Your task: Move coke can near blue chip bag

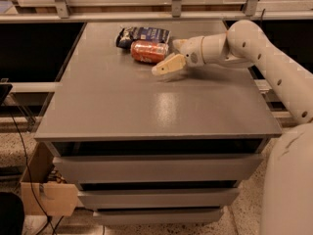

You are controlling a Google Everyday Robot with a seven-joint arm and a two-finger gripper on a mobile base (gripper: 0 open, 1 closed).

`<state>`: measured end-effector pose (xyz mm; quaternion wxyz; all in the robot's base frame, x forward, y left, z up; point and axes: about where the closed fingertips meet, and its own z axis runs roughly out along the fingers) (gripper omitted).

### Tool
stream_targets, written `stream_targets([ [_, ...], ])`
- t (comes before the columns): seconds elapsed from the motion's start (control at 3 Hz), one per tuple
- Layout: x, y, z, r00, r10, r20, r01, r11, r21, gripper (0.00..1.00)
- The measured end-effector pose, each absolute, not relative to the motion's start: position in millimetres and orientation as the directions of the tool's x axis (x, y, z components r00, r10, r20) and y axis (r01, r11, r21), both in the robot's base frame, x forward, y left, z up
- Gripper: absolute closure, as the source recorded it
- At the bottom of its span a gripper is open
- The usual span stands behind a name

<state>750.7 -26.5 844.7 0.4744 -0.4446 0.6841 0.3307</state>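
The coke can (149,51) lies on its side at the back of the grey table (156,106). Its far side touches the blue chip bag (145,34), which lies flat just behind it. My gripper (166,57) is just right of the can's right end, low over the table. It is open: the near finger (168,65) points left in front of the can and the far finger (177,42) sits behind the can's end. The can rests on the table, not between the fingers.
A metal rail (146,1) runs behind the table's back edge. The table top stands on drawers (156,168). A cardboard box (46,197) sits on the floor at lower left. My white arm (274,62) reaches in from the right.
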Motion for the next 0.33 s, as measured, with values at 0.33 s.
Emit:
stream_targets([
  [0.33, 749.1, -26.0, 845.2, -0.152, -0.295, -0.943, -0.925, 0.379, 0.03, 0.0],
])
